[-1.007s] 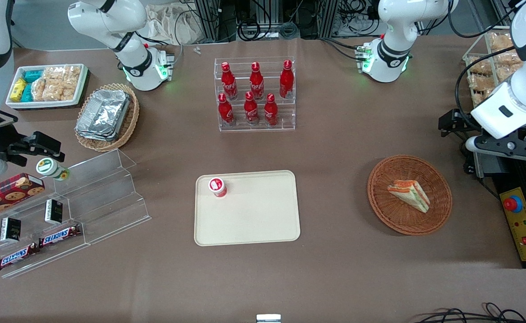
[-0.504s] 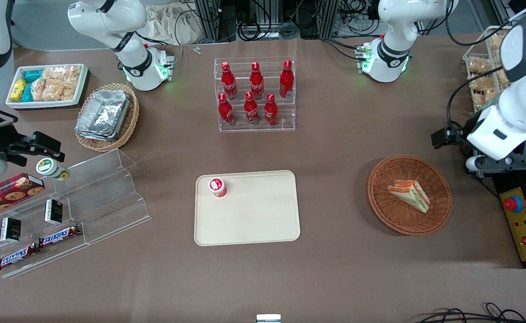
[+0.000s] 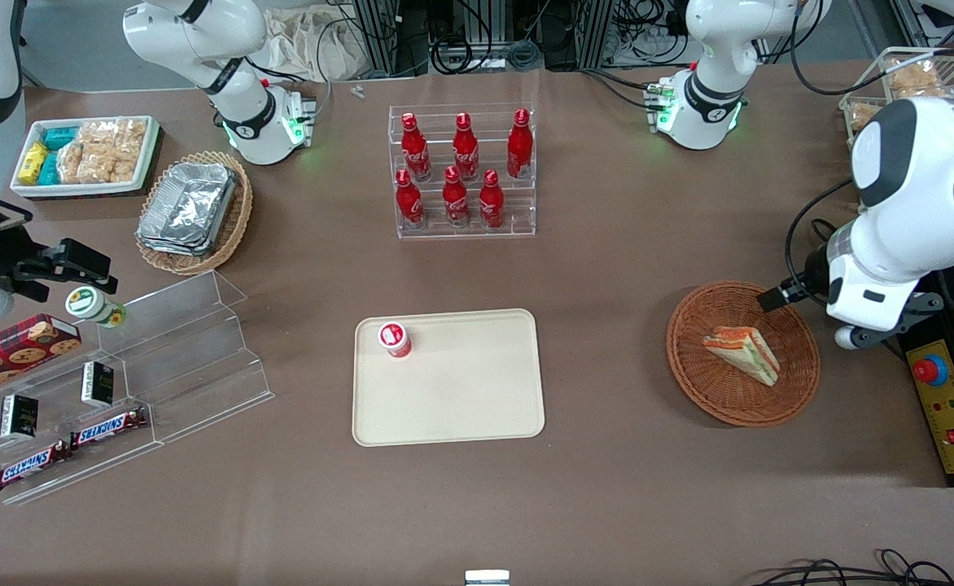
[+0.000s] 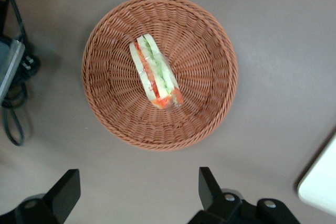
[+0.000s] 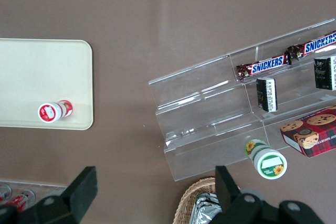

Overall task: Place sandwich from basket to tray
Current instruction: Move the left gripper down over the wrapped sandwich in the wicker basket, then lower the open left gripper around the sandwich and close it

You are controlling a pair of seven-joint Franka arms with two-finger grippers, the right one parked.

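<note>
- Tabletop (image 3: 607, 268) clutter toward the parked arm's end is unchanged over the last second: snack box (image 3: 86, 155), foil basket (image 3: 192, 213), acrylic shelf (image 3: 168, 358). None of it matters for this task.
- Tray (image 3: 461, 399) is mid-table and has not moved. A small red-lidded cup (image 3: 393, 338) stands in one corner; the rest is bare, so there is plenty of drop room.
- Bottle rack (image 3: 465, 171) is farther from the front camera than the tray, well apart from it.
- Basket (image 3: 689, 366) is toward the working arm's end. Sandwich (image 3: 744, 352) still lies in it, untouched, roughly central in the bowl.
- Change: the left arm came down lower; the end effector (image 4: 135, 195) is now above the tabletop just beside the basket rim, looking down on the sandwich (image 4: 155, 72).
- End effector: fingers (image 4: 209, 184) spread wide, holding nothing, not yet over the wedge.
- Read: approach phase, transfer not started. Next it likely needs to centre over the sandwich, line the fingers across the bread faces and descend.
</note>
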